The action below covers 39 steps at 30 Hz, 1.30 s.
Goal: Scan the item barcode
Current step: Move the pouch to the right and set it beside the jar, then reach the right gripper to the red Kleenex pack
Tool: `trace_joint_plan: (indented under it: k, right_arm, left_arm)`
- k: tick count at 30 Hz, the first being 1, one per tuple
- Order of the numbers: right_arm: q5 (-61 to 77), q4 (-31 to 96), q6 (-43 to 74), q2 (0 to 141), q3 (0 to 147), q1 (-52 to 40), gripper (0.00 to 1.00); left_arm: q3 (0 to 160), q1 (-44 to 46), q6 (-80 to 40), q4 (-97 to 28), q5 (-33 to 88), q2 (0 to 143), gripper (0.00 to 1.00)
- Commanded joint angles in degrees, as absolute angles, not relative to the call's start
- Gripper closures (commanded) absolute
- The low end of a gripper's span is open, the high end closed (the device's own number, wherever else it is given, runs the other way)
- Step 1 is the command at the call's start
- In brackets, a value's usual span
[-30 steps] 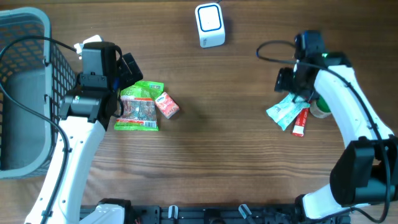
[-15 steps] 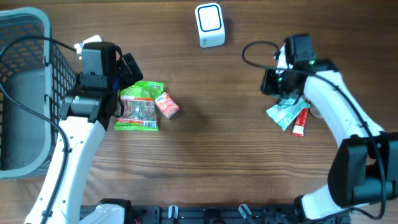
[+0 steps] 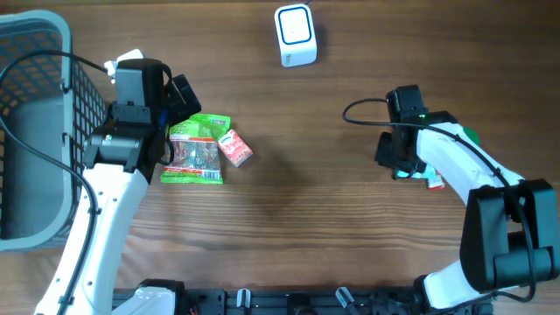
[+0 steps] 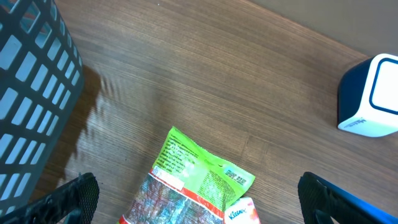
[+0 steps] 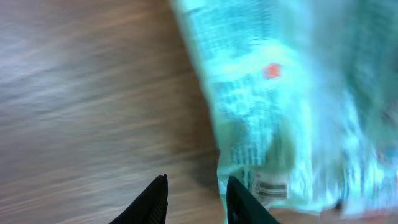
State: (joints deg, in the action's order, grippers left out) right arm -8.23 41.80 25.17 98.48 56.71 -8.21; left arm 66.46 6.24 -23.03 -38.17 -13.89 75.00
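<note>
Reading this as pickup stage, scan not done. Right gripper [image 5: 193, 200] narrow at edge of teal packet [image 5: 280, 112], at table's [image 3: 306, 219] right side; can't tell if pinched. Left gripper [image 4: 199, 202] wide, empty, above green bag [image 4: 199, 168]. Scanner [image 3: 295, 35] well apart at far edge. Remaining: lift, carry, show barcode.

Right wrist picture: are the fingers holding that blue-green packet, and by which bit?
Cannot be told. The blue-green packet has a corner beside one of the fingers; wood shows between them, and the picture is blurred.
</note>
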Motion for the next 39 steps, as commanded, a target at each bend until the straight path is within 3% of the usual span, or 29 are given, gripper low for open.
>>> trace_joint_plan:
  k: [1,5,13,15,20,32,39]
  right_arm:
    - [-14.4,42.1,22.5,98.7,57.3,-8.3,0.67]
    - [-8.8,43.2,19.1,98.6,61.0,-8.3,0.67]
    - [26.5,46.2,16.1,98.3,73.3,-8.7,0.62]
    - [29.5,44.1,16.1,98.4,73.3,-9.8,0.6]
    - [29.4,39.6,15.4,98.5,72.5,-15.2,0.52]
    - [9.6,20.0,15.2,103.8,71.8,-38.4,0.56]
    - [-4.6,11.6,14.9,109.3,71.8,-47.2,0.55]
  left_arm:
    - [67.1,5.9,-22.7,-38.0,-14.8,75.0,0.0]
    - [67.1,5.9,-22.7,-38.0,-14.8,75.0,0.0]
    - [67.1,5.9,-22.7,-38.0,-14.8,75.0,0.0]
    - [67.1,5.9,-22.7,-38.0,-14.8,75.0,0.0]
    - [67.1,5.9,-22.7,-38.0,-14.8,75.0,0.0]
    - [67.1,5.9,-22.7,-38.0,-14.8,75.0,0.0]
    - [67.1,5.9,-22.7,-38.0,-14.8,75.0,0.0]
